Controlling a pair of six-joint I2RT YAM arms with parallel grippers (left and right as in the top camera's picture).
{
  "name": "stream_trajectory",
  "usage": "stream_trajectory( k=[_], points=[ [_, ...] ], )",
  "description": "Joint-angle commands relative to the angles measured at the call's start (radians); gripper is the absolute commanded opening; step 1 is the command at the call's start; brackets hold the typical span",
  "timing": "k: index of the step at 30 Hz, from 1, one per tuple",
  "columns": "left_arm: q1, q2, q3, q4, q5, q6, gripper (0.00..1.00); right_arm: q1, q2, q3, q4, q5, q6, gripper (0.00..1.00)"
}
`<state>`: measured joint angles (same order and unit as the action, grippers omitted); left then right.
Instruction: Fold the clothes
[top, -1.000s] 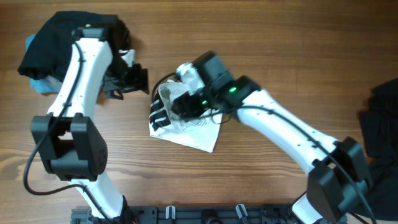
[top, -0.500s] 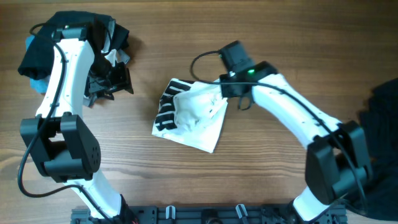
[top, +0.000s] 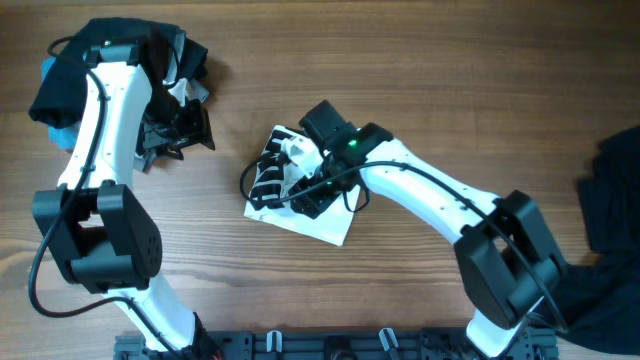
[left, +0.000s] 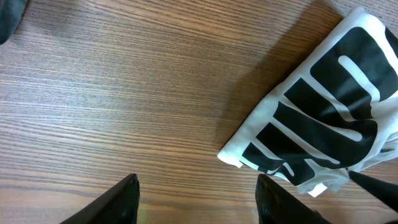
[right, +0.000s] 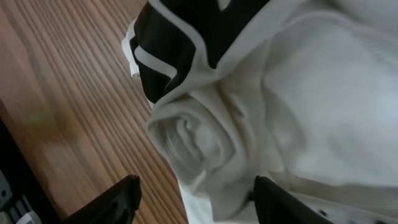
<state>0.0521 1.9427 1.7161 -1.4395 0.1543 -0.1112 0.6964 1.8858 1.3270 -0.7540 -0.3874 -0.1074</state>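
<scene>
**Soft white garment bunched in the middle of the table**

The white garment (top: 322, 224) with black stripes lies in the middle of the overhead frame, on the wooden table (top: 450, 90). It is not flat. In the right wrist view I see a rolled lump (right: 186, 140) of white cloth near the striped part.

My right gripper (right: 196, 186) hangs right over that lump. Its fingers are apart and hold nothing. My left gripper (left: 198, 186) is off to the left, over bare wood. Its fingers are apart too, and the striped end of the garment is near it but not touching.

A dark pile of clothes (top: 100, 60) sits in the upper left of the overhead frame. More dark clothes (top: 612, 190) lie at the right edge.

I think this garment is light, soft and floppy. It will sag and crumple if I pinch the lump. I would rather take it by the flat white corner (top: 338, 236) at the bottom, or by the striped edge (left: 249, 143), and pull it smooth first.
</scene>
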Motion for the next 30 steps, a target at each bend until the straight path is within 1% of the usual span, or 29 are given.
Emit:
stream_trajectory(
  k=[1,2,3,4,5,8,10,13,17,18,19,20,21,22,23,25,26,27,28,29,30],
  points=[
    [0.002,-0.02,0.012,0.011,0.013,0.002,0.59,0.002,0.015,0.006,0.035,0.028,0.048,0.59],
    [0.002,-0.02,0.012,0.012,0.013,0.002,0.59,0.002,0.015,0.006,0.051,0.028,0.055,0.58],
    [0.002,-0.02,0.012,0.011,0.013,0.002,0.59,0.002,0.015,0.006,0.077,0.024,0.061,0.31],
    [0.002,-0.02,0.012,0.011,0.013,0.002,0.59,0.002,0.015,0.006,0.093,0.022,0.08,0.14],
    [0.002,-0.02,0.012,0.01,0.013,0.002,0.59,0.002,0.014,0.007,0.089,0.029,0.084,0.04],
    [0.002,-0.02,0.012,0.01,0.013,0.002,0.59,-0.007,-0.053,0.009,-0.029,0.15,0.154,0.04],
    [0.002,-0.02,0.012,0.022,0.012,0.002,0.6,-0.006,-0.15,0.008,-0.161,0.262,0.134,0.04],
    [0.002,-0.02,0.012,0.041,0.013,0.002,0.6,-0.007,-0.237,0.008,-0.301,0.275,0.081,0.04],
    [0.002,-0.02,0.012,0.035,0.013,0.002,0.67,-0.007,-0.247,0.008,-0.419,0.291,0.081,0.04],
    [0.002,-0.02,0.012,0.035,0.013,0.002,0.69,-0.007,-0.247,0.008,-0.437,0.29,0.081,0.05],
    [0.002,-0.02,0.012,0.037,0.013,0.002,0.71,-0.007,-0.247,0.008,-0.451,0.291,0.078,0.14],
    [0.002,-0.02,0.012,0.036,0.013,0.002,0.73,-0.006,-0.247,0.008,-0.488,0.291,0.039,0.26],
    [0.002,-0.02,0.012,0.036,0.013,0.002,0.75,-0.007,-0.247,0.008,-0.512,0.291,0.002,0.32],
    [0.002,-0.02,0.012,0.036,0.013,0.002,0.77,-0.007,-0.247,0.008,-0.522,0.317,-0.005,0.43],
    [0.002,-0.02,0.012,0.037,0.02,0.002,0.82,-0.01,-0.247,0.008,-0.515,0.364,0.011,0.47],
    [0.002,-0.02,0.012,0.037,0.056,0.003,0.86,-0.02,-0.247,0.008,-0.489,0.426,0.079,0.52],
    [-0.002,-0.02,0.012,0.037,0.077,0.021,0.88,-0.037,-0.247,0.008,-0.434,0.424,0.126,0.53],
    [-0.011,-0.02,0.012,0.042,0.107,0.056,0.89,-0.052,-0.247,0.008,-0.385,0.398,0.143,0.56],
    [-0.019,-0.02,0.012,0.048,0.117,0.058,0.89,-0.074,-0.247,0.008,-0.325,0.387,0.18,0.59],
    [-0.03,-0.02,0.01,0.052,0.123,0.06,0.89,-0.1,-0.246,0.008,-0.26,0.385,0.249,0.62],
    [-0.039,-0.02,0.006,0.053,0.123,0.076,0.89,-0.142,-0.241,0.008,-0.168,0.322,0.337,0.62]
  ],
)
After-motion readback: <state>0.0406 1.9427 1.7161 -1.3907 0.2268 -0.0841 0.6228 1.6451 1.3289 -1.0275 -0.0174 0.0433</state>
